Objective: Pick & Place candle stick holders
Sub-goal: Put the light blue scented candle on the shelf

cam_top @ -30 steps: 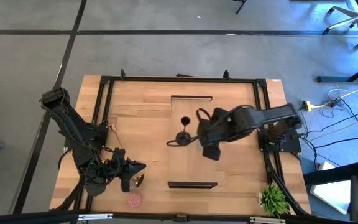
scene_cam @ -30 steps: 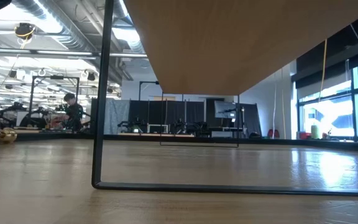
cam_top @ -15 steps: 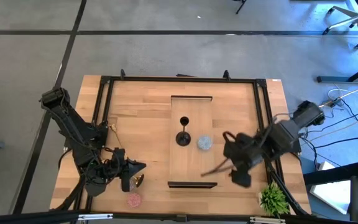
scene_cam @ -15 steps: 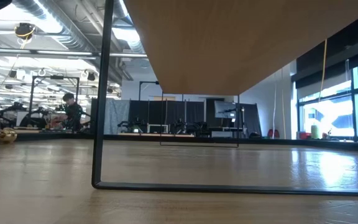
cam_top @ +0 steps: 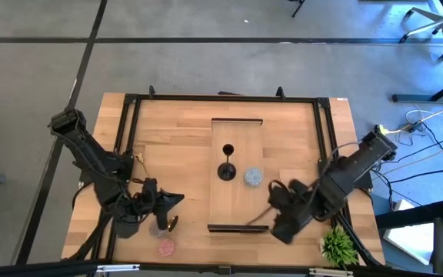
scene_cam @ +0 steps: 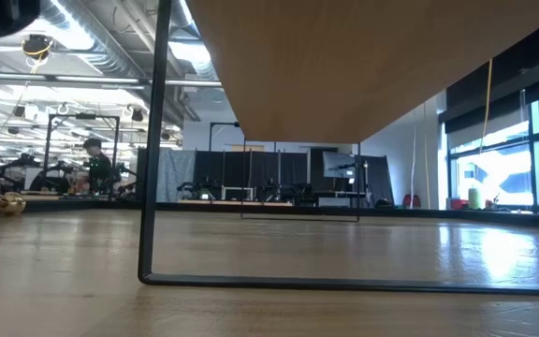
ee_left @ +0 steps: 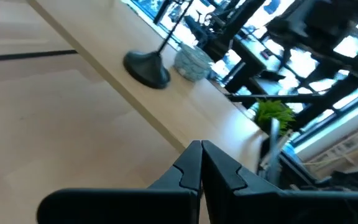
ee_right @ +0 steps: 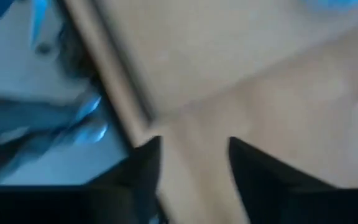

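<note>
High view, looking straight down on a light wooden surface framed by dark metal rails. At the left, the left arm bends down toward the near left corner, and the left gripper hangs there with its jaws pressed fully together and nothing between them; the left wrist view shows the two dark fingers meeting in one line. Just beside that gripper lies a shiny gold candle holder, and just nearer the front edge sits a low round speckled pink holder.

Toward the middle, a raised wooden shelf on a thin black frame stands on the surface. On it a black stemmed holder stands upright, with a dark round shape just behind it. Just to the right of the black holder sits a low round light-blue holder, near it; whether they touch cannot be told.

At the right, the right arm reaches in from the right edge, and the right gripper is beside the shelf's near right corner. The right wrist view shows its jaws parted with bare wood between the fingers, holding nothing. A small green plant sits at the near right corner.
</note>
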